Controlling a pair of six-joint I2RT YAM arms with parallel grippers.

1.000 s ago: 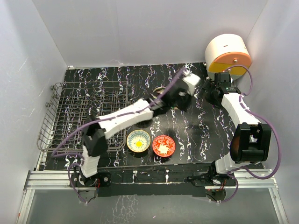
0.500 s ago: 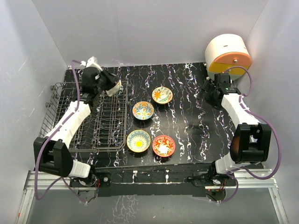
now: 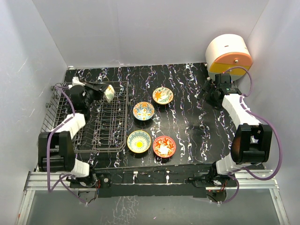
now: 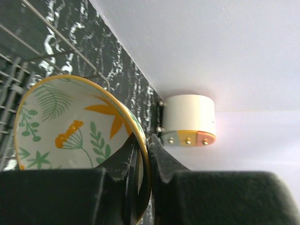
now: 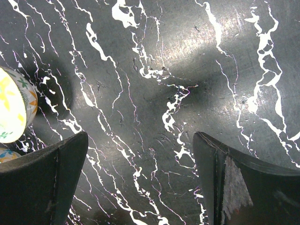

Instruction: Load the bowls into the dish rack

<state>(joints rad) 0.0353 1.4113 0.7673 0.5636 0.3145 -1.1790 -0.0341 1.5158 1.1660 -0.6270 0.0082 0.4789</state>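
The left tool (image 4: pixel 143 154) pinches the rim of a bowl (image 4: pixel 70 126) over the dish rack (image 3: pixel 93 126), at ten o'clock — the right tool (image 5: pixel 140 140) is spread wide, holding nothing.

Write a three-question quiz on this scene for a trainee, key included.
1. True or false: the left end effector pinches the held bowl by its rim.
2. How many loose bowls sit on the table, outside the dish rack?
3. The right end effector is: A) open over the table; B) shut on a bowl; C) inside the dish rack.

Key: 1. True. 2. Four. 3. A.
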